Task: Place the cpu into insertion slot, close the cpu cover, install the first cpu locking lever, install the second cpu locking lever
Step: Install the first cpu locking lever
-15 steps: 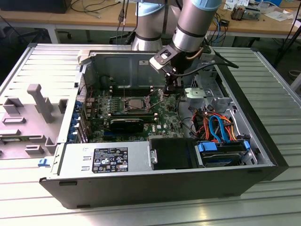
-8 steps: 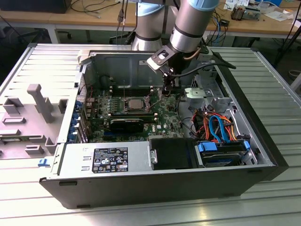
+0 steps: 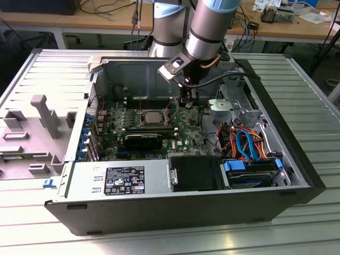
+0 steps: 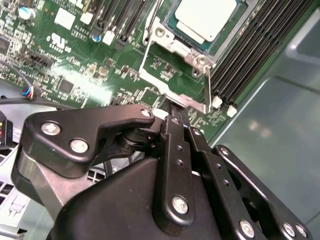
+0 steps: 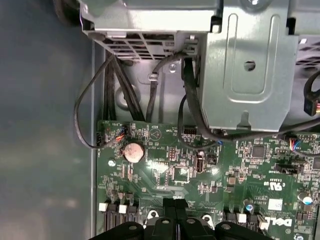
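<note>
Your black hand (image 4: 172,116), fingers pressed together, stood at the open silvery cpu cover (image 4: 172,94); the silver-grey square cpu (image 4: 205,17) sat in the insertion slot (image 3: 138,119).

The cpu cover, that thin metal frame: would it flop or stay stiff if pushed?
Probably stiff: the cpu cover looks like silvery sheet metal. Likely light, being mostly window. It seems hinged beside the cpu, so a push should swing it, not slide it.
</note>
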Robot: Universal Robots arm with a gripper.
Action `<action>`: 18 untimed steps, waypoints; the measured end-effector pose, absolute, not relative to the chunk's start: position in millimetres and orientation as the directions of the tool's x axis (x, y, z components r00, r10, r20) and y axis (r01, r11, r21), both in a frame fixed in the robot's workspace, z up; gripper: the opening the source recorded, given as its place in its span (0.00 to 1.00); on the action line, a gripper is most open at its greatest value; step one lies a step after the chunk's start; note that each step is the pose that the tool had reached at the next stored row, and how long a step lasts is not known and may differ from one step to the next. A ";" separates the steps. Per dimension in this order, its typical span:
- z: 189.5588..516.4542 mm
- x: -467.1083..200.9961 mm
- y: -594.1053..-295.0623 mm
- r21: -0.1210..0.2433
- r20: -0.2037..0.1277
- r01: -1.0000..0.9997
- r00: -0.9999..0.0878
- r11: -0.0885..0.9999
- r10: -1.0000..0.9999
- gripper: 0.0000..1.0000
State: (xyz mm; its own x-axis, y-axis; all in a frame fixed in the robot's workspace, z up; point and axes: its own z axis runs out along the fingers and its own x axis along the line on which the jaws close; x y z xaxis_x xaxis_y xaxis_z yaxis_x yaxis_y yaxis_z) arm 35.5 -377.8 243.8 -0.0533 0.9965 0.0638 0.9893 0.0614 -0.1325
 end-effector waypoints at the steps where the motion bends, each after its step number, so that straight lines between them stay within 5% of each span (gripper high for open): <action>1: 243.8 34.3 -378.2 -0.132 0.065 0.989 -0.053 0.062 0.996 0.11; 18: 243.8 15.2 -384.4 -0.130 0.088 0.989 -0.055 0.066 0.995 0.11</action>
State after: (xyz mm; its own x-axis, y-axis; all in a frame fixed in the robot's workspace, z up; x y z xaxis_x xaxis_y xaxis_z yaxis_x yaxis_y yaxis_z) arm 15.2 -384.4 243.8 -0.0545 0.9946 0.0878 0.9893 0.0657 -0.1301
